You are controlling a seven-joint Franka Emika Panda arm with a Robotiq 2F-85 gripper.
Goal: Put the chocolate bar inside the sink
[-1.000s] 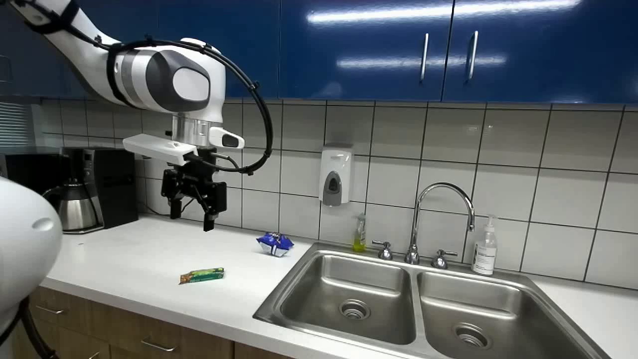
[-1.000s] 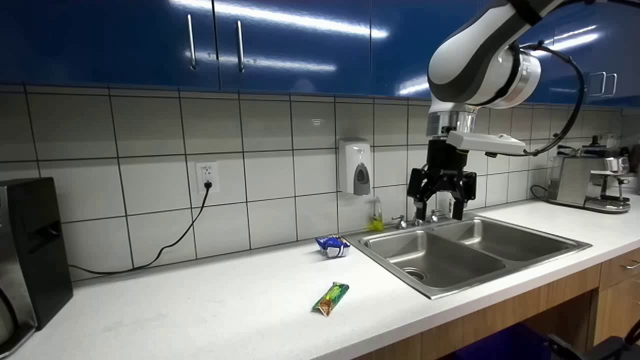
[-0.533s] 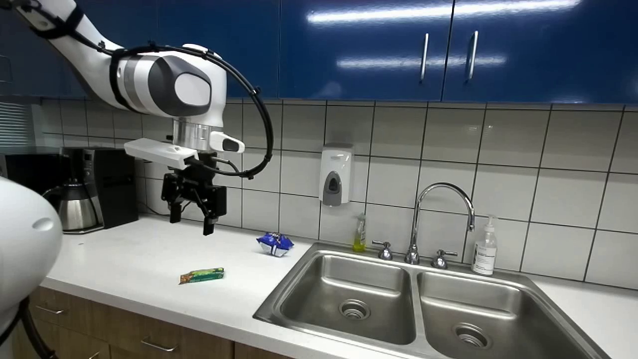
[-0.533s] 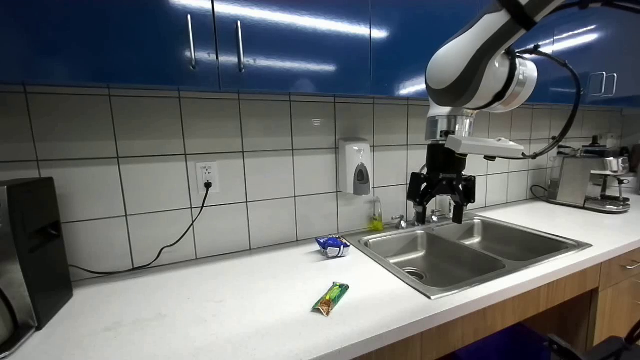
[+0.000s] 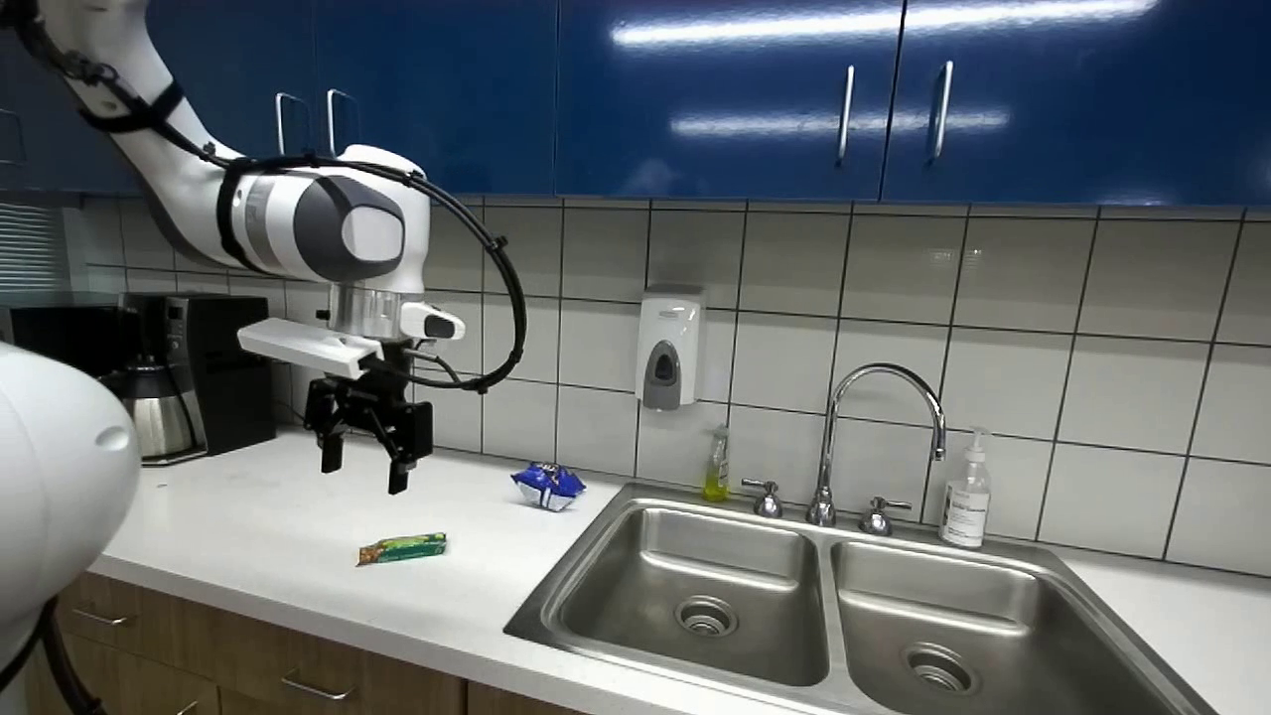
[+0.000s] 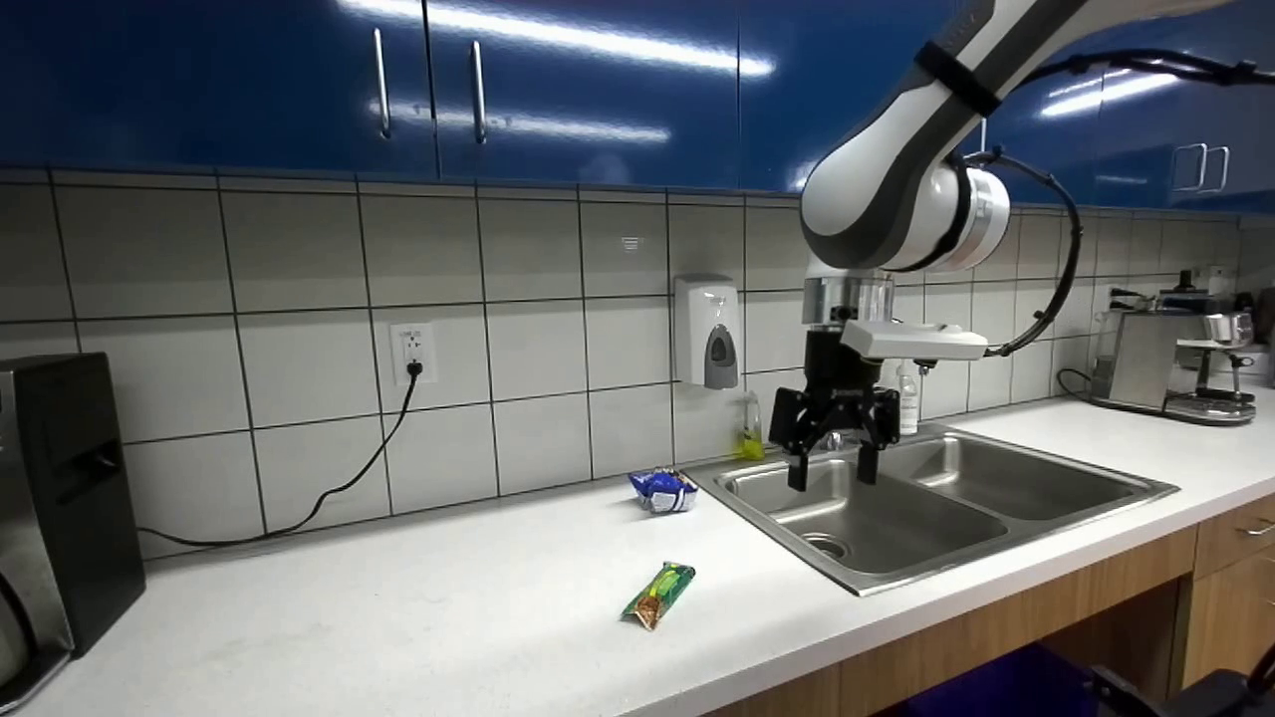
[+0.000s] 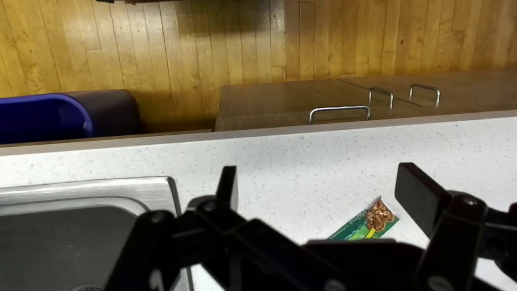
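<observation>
The chocolate bar is a green wrapped bar with a brown picture at one end. It lies flat on the white counter left of the sink in an exterior view (image 5: 402,548) and also shows in the other view of the room (image 6: 659,596). The steel double sink (image 5: 541,618) stands beside it. My gripper (image 5: 365,469) is open and empty, pointing down above the counter, clearly apart from the bar. In the wrist view the gripper (image 7: 318,178) has its fingers wide apart; the bar (image 7: 377,218) shows between them nearer the right finger, its lower part hidden by the gripper body.
A blue packet (image 5: 549,487) lies near the sink's back left corner. A faucet (image 5: 829,447), a yellow-green bottle (image 5: 716,467) and a pump bottle (image 5: 965,501) stand behind the sink. A black coffee machine (image 5: 223,372) stands at the far left. A blue bin (image 7: 44,115) is below the counter.
My gripper has come down and, in both exterior views, shifted left. It stays open. The bar, the packet and the sink have not moved.
</observation>
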